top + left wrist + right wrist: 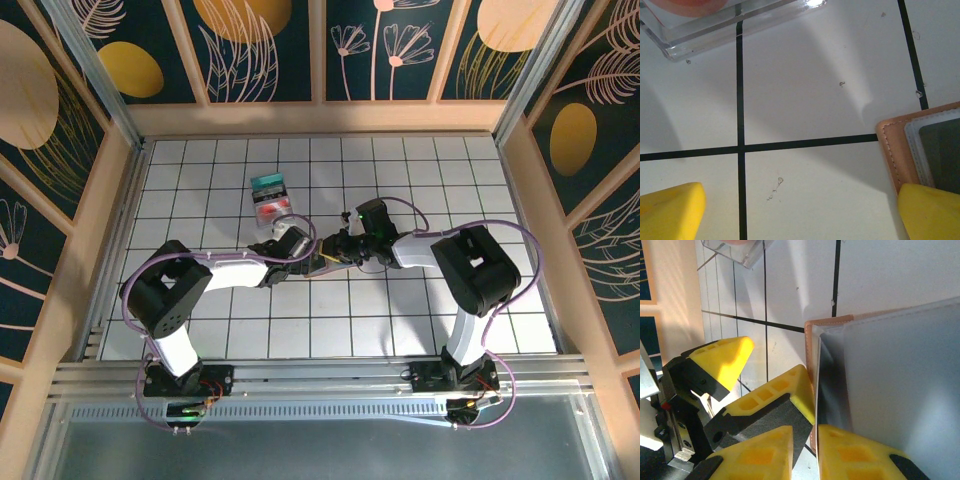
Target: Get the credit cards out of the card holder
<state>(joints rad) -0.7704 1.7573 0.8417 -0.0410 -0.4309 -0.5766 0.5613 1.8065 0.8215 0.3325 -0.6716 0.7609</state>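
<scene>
The tan card holder (pixel 892 150) lies open on the tiles between both grippers, with a dark credit card (pixel 942 150) in its grey-blue pocket. My left gripper (pixel 800 200) is wide open over bare tile. Its right finger (pixel 930 212) rests on the holder's corner. My right gripper (pixel 807 432) is partly open at the edge of the holder's grey-blue inner leaf (pixel 890 370), which stands upright. The left gripper's yellow fingers (pixel 787 390) touch the holder's tan edge. A teal credit card (pixel 268 183) and a red-and-white one (pixel 273 206) lie behind the grippers (pixel 312 256) (pixel 342 252).
The two loose cards sit in a clear plastic tray (pixel 700 37) just beyond the left gripper. A wooden frame (pixel 120 200) walls in the white tiled table on three sides. Both arms reach to the table's middle, their wrists almost touching.
</scene>
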